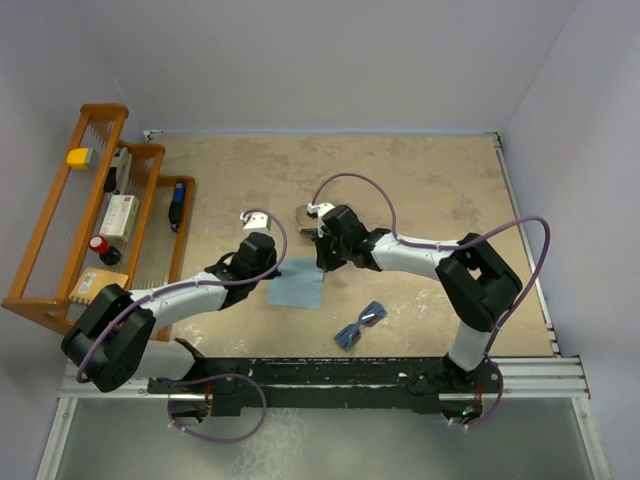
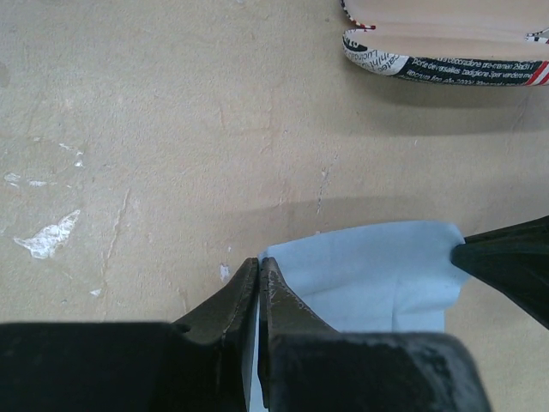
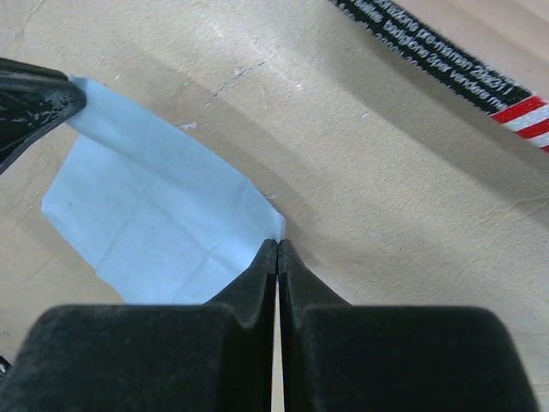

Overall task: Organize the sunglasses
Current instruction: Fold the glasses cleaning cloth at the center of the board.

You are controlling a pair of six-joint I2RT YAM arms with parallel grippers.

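From above, the sunglasses (image 1: 360, 325) lie on the table (image 1: 440, 190) near its front edge, beside the right arm's forearm. They are well apart from both grippers and nothing touches them. Both arms reach the light-blue cloth (image 1: 300, 283) at mid-table. The left gripper (image 1: 272, 270) is at one far corner and the right gripper (image 1: 323, 262) at the other. The oval case (image 1: 305, 212) sits just beyond them.

In the left wrist view, the jaws are pressed together on a corner of the cloth, and a sliver of blue shows between them. The other gripper's dark tip meets the opposite corner.

In the right wrist view, the jaws are likewise fully closed, with the cloth corner ending right at the tips. It looks nipped, though how much fabric is caught cannot be told.

The likely trouble is such a thin pinch. If the arms pull apart unevenly or lift at different rates, a corner could slip free and the cloth would sag or fold. A swing of the right forearm could also knock the sunglasses, which lie close beside it.
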